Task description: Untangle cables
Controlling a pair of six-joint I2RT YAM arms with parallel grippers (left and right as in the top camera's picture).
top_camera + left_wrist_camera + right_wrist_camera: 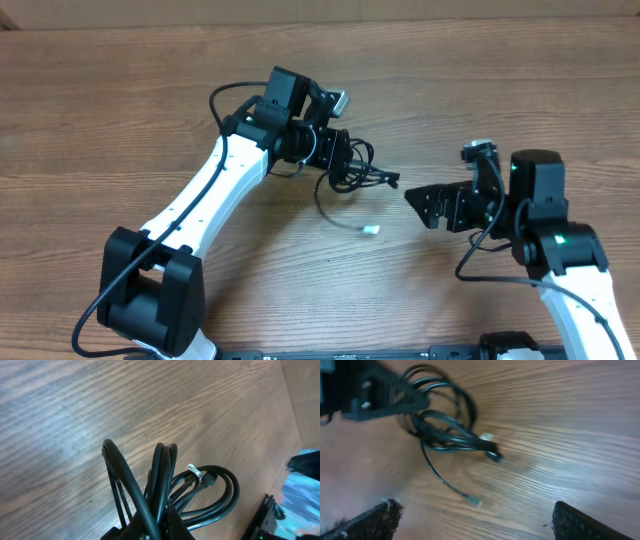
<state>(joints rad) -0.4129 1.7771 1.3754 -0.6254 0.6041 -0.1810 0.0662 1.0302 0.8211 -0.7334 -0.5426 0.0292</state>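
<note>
Loosely bunched black cables (357,172), several loops, one pale-tipped end trailing

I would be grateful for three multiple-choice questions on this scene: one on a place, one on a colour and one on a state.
1. Where is the loose plug end?
A. On the table
B. On top of an arm
C. Hanging in the air

2. What colour are the cables?
A. Red
B. Black
C. Yellow

3. How is the right end effector?
A. Shut on a cord
B. Open and empty
C. Out of view

Answers:
1 C: the overhead view shows it dangling from the held bundle.
2 B: they look black in all three views.
3 B: the right wrist view shows its fingers wide apart with nothing between them.
</note>
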